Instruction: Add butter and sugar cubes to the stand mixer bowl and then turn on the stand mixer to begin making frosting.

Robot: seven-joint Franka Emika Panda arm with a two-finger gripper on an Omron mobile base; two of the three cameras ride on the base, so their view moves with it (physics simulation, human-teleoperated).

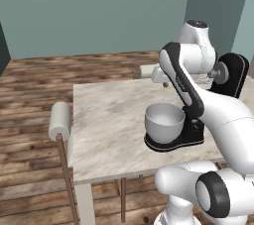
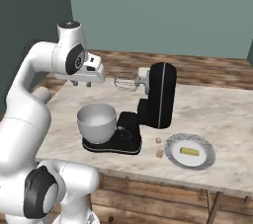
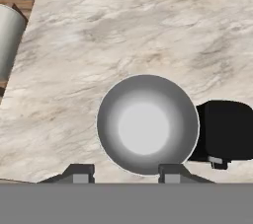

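Observation:
The stand mixer bowl [image 1: 164,121] [image 2: 97,121] [image 3: 147,124] is round, silver-grey and empty, and sits on the flat base of the glossy black stand mixer [image 2: 159,94]. The mixer's head is tilted back, with the wire whisk [image 2: 126,82] raised. My gripper [image 2: 82,84] [image 3: 124,172] hovers above the bowl, open, with nothing between its fingers. To the mixer's right, the pale-yellow butter [image 2: 189,151] lies on a shallow grey-white plate [image 2: 205,159]. Two small brown sugar cubes [image 2: 158,140] rest on the table between the plate and the mixer base.
Everything stands on a marble-topped table [image 1: 109,120] [image 2: 222,114] over a wooden floor. A chair with a white rolled backrest [image 1: 60,120] [image 3: 10,35] stands against the table's left edge. My own arm hides part of the mixer in the left base view.

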